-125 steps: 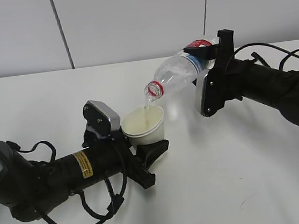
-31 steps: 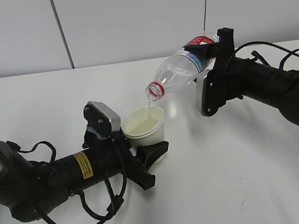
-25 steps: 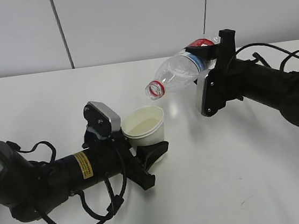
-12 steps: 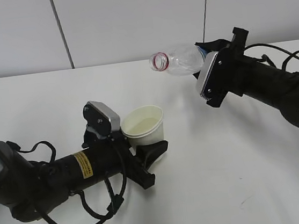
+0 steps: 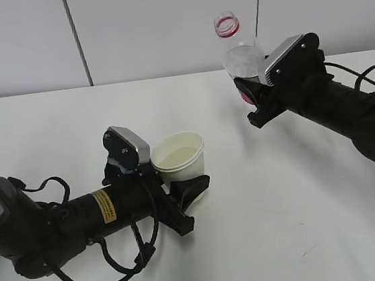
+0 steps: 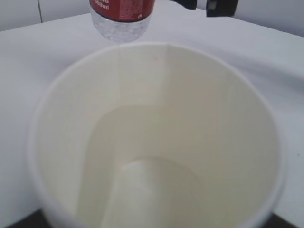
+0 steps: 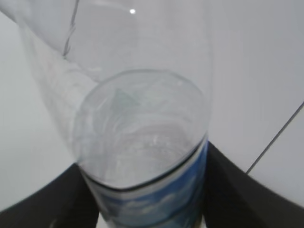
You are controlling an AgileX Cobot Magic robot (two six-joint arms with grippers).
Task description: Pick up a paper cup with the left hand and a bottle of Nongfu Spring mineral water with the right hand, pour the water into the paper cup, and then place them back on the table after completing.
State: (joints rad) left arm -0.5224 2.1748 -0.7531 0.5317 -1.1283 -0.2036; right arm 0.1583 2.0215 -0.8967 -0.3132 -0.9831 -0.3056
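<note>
Now, on the left of the large white tabletop (image 5: 57,128), the black left gripper arm with a yellow label (image 5: 192,189) grasps a white paper cup (image 5: 178,158) low on its wall, holding it upright just above or on the surface; which one cannot be told. The wrist view looks straight into the cup (image 6: 156,137), where clear colourless water (image 6: 156,190) sits in the lower part. Thin paper walls would likely buckle under a hard squeeze, and the water makes spilling easy, so the low, gentle grip seems wise. To the right, the label-free black right gripper arm (image 5: 254,99) is clamped around the labelled middle of a clear plastic water bottle with a red neck ring (image 5: 238,53), now upright and raised well clear of the cup. It looks nearly empty, so light and easily crushed. Half a second ago the bottle lay nearly level; a second ago its mouth tilted down just above the cup.
</note>
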